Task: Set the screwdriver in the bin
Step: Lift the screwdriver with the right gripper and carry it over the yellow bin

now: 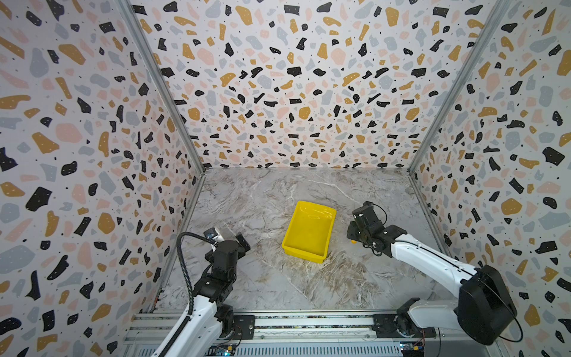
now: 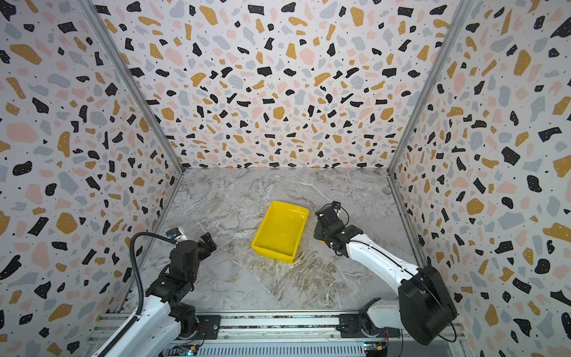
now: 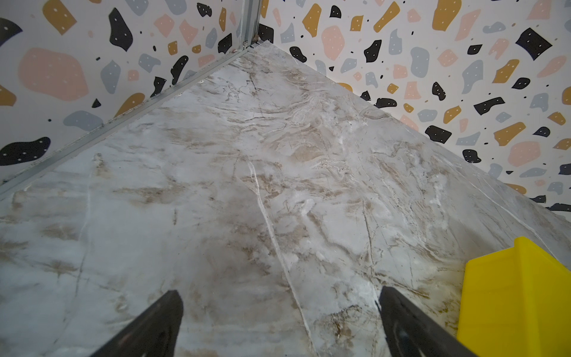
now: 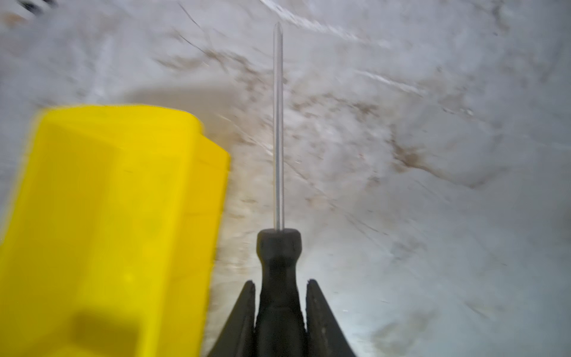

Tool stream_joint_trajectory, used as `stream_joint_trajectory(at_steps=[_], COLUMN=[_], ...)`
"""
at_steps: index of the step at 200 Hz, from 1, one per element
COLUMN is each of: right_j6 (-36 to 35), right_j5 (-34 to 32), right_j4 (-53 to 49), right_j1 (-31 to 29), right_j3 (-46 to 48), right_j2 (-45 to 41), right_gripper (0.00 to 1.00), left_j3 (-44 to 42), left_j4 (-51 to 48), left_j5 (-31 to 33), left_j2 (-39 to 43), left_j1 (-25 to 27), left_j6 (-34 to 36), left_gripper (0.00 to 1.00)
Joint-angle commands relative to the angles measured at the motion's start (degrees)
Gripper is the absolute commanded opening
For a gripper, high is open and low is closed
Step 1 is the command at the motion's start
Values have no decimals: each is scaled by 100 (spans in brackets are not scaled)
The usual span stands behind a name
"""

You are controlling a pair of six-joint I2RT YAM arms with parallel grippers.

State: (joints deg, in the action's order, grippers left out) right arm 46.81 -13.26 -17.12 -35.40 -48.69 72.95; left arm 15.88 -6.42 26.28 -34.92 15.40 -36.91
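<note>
Currently I am holding the screwdriver (image 4: pixel 279 247) by its black handle, with the right gripper (image 4: pixel 280 281) clamped on it. It is just beside the bin (image 4: pixel 117 216), outside its wall, and the shaft is pointing ahead over the table (image 4: pixel 432 154). The left gripper (image 3: pixel 279 293) is hanging with jaws apart on the bin's other side. I am judging two risks: the long shaft catching the rim and shoving the bin, or the tapered handle swivelling in the pinch and dropping short of the bin.

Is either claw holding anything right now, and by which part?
The right claw is shut on the screwdriver, gripping its black handle, with the shaft sticking out ahead. The left claw is open and holds nothing.
</note>
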Motion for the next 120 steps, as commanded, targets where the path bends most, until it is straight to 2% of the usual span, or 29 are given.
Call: stream_joint_trajectory(at_steps=[1, 27, 51, 91, 120], right_j6=[1334, 2474, 3048, 3106, 2867], right_j5=[237, 457, 434, 585, 624], right_j4=[649, 1716, 2216, 2210, 2118], right_j1=[-506, -1015, -1343, -1391, -1316], right_j3=[-149, -88, -336, -1065, -1213], right_j2=[-157, 315, 1024, 2157, 2580], right_gripper=[0, 0, 0, 0, 0], left_j3=[-81, -76, -83, -90, -88], left_j4=[46, 35, 22, 35, 31], left_j5=[118, 116, 124, 137, 135], left_j2=[60, 82, 93, 119, 129], left_j1=[-3, -2, -9, -5, -4], left_j6=[-30, -40, -30, -27, -27], left_gripper=[100, 100, 100, 100, 100])
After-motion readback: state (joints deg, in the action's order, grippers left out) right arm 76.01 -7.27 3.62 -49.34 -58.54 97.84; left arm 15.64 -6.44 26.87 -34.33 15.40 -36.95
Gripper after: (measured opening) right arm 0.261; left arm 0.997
